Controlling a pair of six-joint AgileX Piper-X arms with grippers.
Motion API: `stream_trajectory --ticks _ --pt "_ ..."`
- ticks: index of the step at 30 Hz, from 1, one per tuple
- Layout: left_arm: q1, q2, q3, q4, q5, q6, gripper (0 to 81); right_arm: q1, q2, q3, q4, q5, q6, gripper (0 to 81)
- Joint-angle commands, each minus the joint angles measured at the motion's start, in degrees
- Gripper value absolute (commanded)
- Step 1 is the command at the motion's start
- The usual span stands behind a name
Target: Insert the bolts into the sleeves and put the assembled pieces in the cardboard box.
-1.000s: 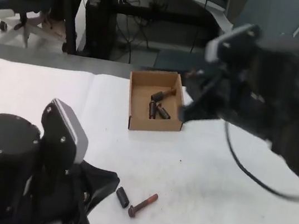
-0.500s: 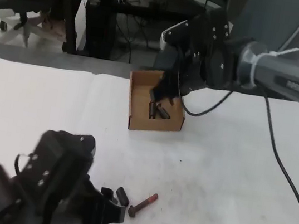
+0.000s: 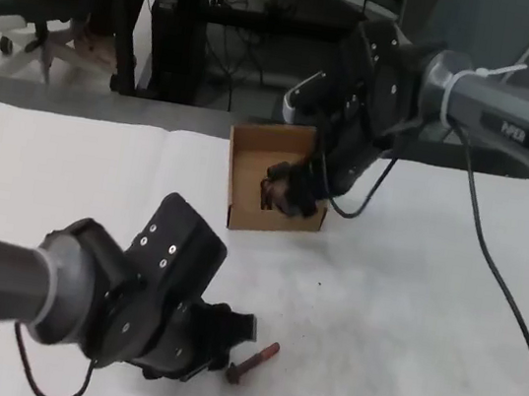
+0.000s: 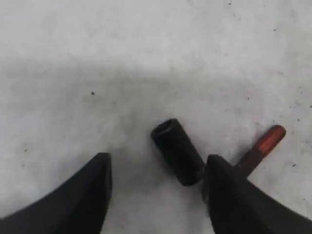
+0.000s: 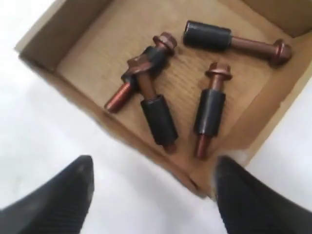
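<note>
Left fingers [image 4: 78, 195] spread open low over the tabletop [image 4: 146, 48], a loose sleeve [image 4: 178, 152] lying between them, nearer one, with the bolt [image 4: 261, 148] just outside that finger. Right fingers [image 5: 58, 195], also open, hang above the box [image 5: 63, 34], four assembled pieces [image 5: 158, 117] inside.

Office lab: swivel chair [image 3: 10, 1], cabled desk [image 3: 177, 36]

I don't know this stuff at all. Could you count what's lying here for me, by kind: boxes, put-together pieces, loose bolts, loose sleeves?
Cardboard box: 1
Assembled pieces, bolt in sleeve, inside it: 4
Loose sleeve on the bench: 1
Loose bolt on the bench: 1
Total: 7
</note>
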Motion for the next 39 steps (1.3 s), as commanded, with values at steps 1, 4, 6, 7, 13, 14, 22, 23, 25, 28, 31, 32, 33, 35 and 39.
stream_trajectory --ticks 1,4,6,7,13,14,22,23,25,28,31,32,33,35,39 --pt "0.07 1.05 -0.96 1.85 -2.06 -2.90 43.3 -0.71 -2.52 -0.66 6.66 -3.07 -6.49 66.1" --pt "0.07 2.87 -0.96 1.84 -1.94 -5.41 35.4 -1.50 -3.36 -0.66 13.07 -8.25 -11.40 66.1" --pt "-0.05 4.02 -0.96 1.32 -1.46 -6.75 35.4 -1.86 -3.81 -0.66 17.30 -12.34 -14.16 66.1" --pt "-0.06 4.62 -0.96 1.04 -1.07 -6.81 35.4 -2.02 -3.94 -0.66 19.61 -14.67 -15.70 66.1" --pt "-0.25 5.93 -1.44 -2.96 3.57 -11.08 35.4 -2.01 -5.50 -0.66 25.06 -20.72 -19.99 66.1" --pt "-0.47 5.93 -1.75 -3.59 3.97 -11.06 35.4 -2.01 -5.58 -0.66 24.93 -20.72 -20.20 66.1" --pt "-0.89 5.96 -4.36 -1.77 1.33 -14.01 35.4 -1.77 -5.68 -0.66 27.06 -24.66 -17.75 66.1" --pt "-0.89 5.96 -4.61 -1.78 1.33 -15.18 35.4 -1.77 -5.68 -0.66 27.63 -26.83 -17.31 66.1" --pt "-0.89 5.96 -5.40 -1.78 1.33 -15.61 35.4 -1.67 -5.68 -0.66 28.89 -30.14 -17.29 66.1" --pt "-0.89 5.96 -6.86 -1.78 1.33 -16.44 35.4 -1.67 -5.68 -0.66 29.72 -32.59 -17.80 66.1" --pt "-0.89 5.96 -8.60 -0.83 0.77 -17.06 35.3 -1.77 -5.80 -0.66 29.71 -32.69 -18.15 66.1" --pt "-0.89 5.96 -9.01 -0.72 0.45 -17.05 35.3 -1.90 -5.85 -0.66 29.71 -33.13 -18.15 66.1" --pt "-0.89 5.96 -9.42 -0.36 0.10 -17.05 35.3 -2.03 -5.84 -0.66 29.71 -33.73 -18.15 66.1" --pt "-0.89 5.96 -9.72 1.15 -1.09 -17.05 35.3 -2.32 -5.97 -0.66 30.38 -35.98 -18.15 66.1" --pt "-0.89 6.48 -9.69 3.56 -1.90 -17.05 35.3 -3.37 -6.86 -0.66 31.12 -43.99 -18.15 66.1"
